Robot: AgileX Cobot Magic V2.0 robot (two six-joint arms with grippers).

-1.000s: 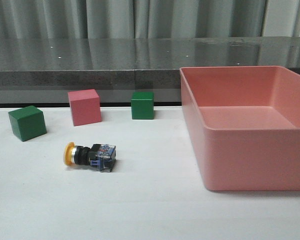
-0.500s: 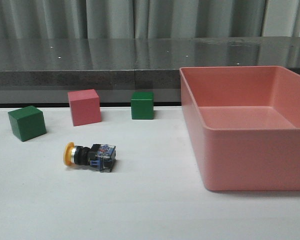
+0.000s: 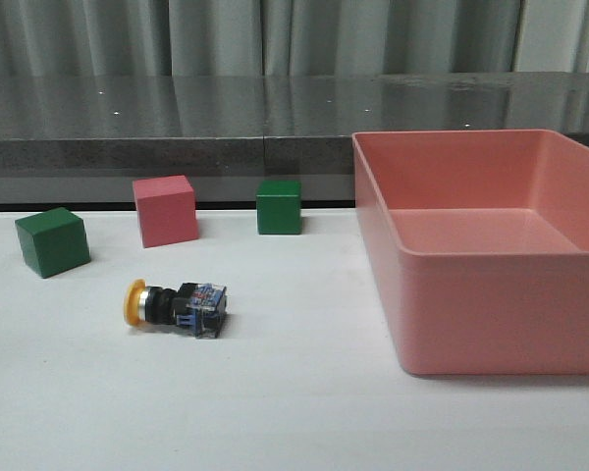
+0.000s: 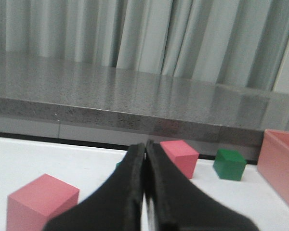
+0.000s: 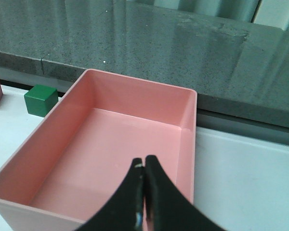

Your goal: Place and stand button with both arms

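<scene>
The button (image 3: 175, 305) lies on its side on the white worktop (image 3: 275, 412), in front of the pink cube (image 3: 165, 209). Neither wrist view shows it. My left claw (image 4: 145, 149) and right claw (image 5: 143, 166) are pressed shut, holding nothing.

the left gripper (image 4: 145, 149) has its two black pointed fingers pressed together, tips meeting, nothing between them. the right gripper (image 5: 144, 166) is likewise closed, fingertips touching and empty. neither arm shows in the front view.
</scene>
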